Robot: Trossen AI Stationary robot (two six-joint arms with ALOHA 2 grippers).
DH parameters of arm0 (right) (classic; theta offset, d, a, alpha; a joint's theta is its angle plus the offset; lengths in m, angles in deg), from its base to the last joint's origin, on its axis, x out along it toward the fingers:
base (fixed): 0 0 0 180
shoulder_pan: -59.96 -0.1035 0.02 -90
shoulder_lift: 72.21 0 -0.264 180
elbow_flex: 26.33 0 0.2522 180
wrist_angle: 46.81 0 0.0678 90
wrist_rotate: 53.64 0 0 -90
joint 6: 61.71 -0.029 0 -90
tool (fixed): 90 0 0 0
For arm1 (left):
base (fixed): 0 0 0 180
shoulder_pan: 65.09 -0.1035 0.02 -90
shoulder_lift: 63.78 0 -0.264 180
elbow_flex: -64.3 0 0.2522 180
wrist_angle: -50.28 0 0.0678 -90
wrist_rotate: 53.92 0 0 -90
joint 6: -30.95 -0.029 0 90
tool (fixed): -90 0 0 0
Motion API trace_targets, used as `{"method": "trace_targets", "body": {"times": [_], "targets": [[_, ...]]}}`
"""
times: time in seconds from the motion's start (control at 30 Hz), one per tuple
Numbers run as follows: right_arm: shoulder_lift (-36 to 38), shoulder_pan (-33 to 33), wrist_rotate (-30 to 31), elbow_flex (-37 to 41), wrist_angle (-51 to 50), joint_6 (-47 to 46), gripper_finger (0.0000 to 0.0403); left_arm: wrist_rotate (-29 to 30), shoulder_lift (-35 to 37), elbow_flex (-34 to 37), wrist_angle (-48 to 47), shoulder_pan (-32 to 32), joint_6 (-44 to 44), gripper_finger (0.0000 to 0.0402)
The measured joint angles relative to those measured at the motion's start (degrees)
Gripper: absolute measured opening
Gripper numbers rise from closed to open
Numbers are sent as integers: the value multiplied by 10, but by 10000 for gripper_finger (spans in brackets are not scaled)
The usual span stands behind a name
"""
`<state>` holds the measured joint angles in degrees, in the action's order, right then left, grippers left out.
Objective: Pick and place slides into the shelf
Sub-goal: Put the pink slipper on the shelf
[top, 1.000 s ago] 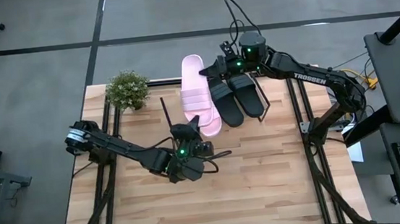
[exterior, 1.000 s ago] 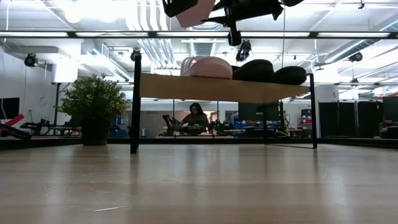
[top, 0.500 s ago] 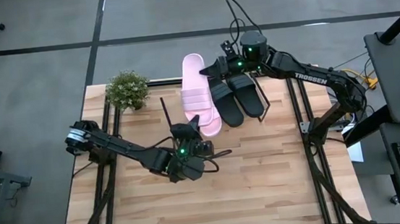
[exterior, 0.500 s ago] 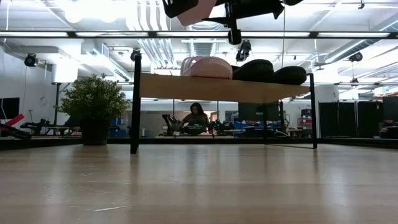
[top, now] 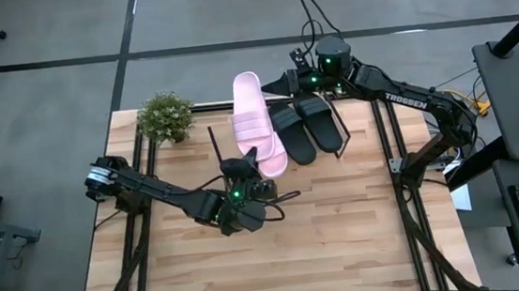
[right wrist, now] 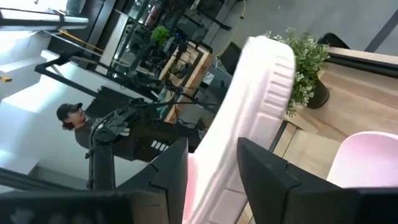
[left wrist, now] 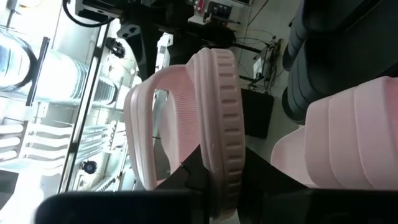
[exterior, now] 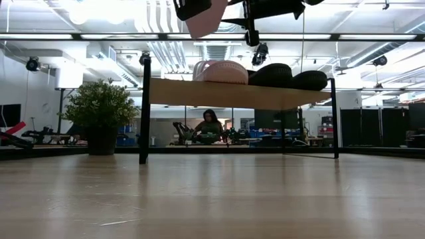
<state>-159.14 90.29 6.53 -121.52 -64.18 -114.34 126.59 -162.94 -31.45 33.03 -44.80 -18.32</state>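
Right hand (top: 284, 84), fingers parted beside a pink slide (top: 249, 113), at shelf (exterior: 232, 94) back edge. Left hand (top: 261, 185) clamps that slide's front end. Black slides (top: 310, 127) adjoin; plant (top: 165, 117) stands clear on the surface (top: 343, 242).

Both arms are black, built of slim jointed tube links. The right arm (top: 407, 104) carries white block lettering along its forearm, and a thin black cable (top: 309, 14) loops up from its wrist. A small green light glows at each wrist. The left arm (top: 165, 196) has a silver band by its elbow.
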Motion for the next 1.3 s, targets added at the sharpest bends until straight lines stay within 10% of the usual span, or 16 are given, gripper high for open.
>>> {"method": "trace_targets", "body": {"times": [1.3], "targets": [[133, 62, -31, -30, -123, 79, 130, -7, -149, -56, 60, 53, 38, 19]]}}
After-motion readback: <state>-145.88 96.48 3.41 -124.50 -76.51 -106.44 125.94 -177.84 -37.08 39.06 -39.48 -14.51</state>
